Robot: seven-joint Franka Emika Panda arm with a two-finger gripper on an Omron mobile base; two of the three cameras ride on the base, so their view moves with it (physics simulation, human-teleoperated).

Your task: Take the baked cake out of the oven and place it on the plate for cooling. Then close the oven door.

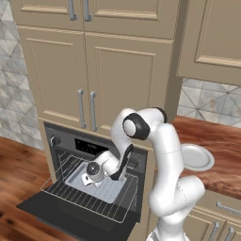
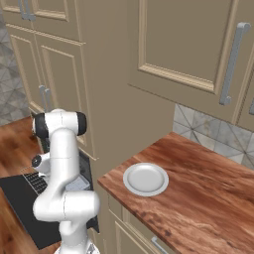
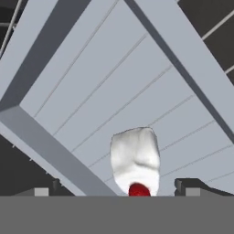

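Observation:
The baked cake (image 3: 135, 160), a small white piece with a red dot, lies on a grey baking tray (image 3: 114, 91) in the hand view. It sits below my two fingertips (image 3: 189, 187), and my gripper (image 3: 116, 191) stands open above it without touching it. In the left base view the gripper (image 1: 88, 180) hangs low over the tray (image 1: 113, 189), which rests on the pulled-out wire rack (image 1: 70, 195) of the oven (image 1: 89, 146). The oven door (image 1: 47, 209) is folded down flat. The plate (image 1: 196, 158) lies bare on the wooden counter to the right, and appears in the right base view as the plate (image 2: 145, 179).
Beige cabinet doors (image 1: 89, 80) rise right above the oven. The wooden counter (image 2: 198, 198) stretches right of the plate, with a tiled wall (image 2: 208, 131) behind it. My own white arm (image 1: 169, 174) stands between the oven and the plate.

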